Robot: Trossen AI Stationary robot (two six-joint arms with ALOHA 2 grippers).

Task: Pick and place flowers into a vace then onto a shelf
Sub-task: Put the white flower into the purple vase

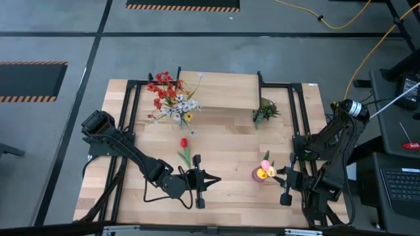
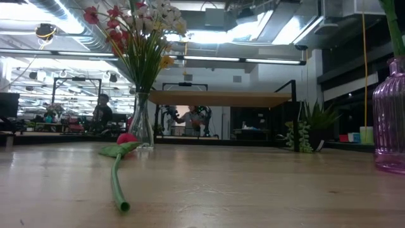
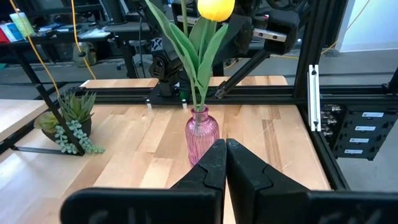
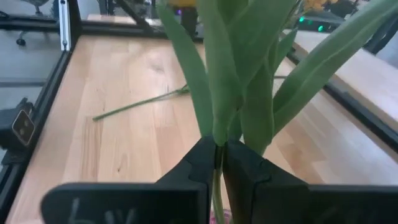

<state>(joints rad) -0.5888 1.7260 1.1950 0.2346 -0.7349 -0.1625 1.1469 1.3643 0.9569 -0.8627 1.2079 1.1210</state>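
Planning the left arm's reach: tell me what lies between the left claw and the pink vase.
Only bare tabletop lies between the left claw and the pink vase, per the high view.

High view looks straight down over the table; low view sits level at tabletop; wrist views look past each gripper, sharing the pink vase.

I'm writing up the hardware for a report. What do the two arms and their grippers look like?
Both arms are dark, jointed and near-black. The left arm trails a thin black cable looping onto the table. The right arm carries a silvery round part near its base. The left gripper and right gripper each have two matte black wedge-shaped fingers that taper to a point.
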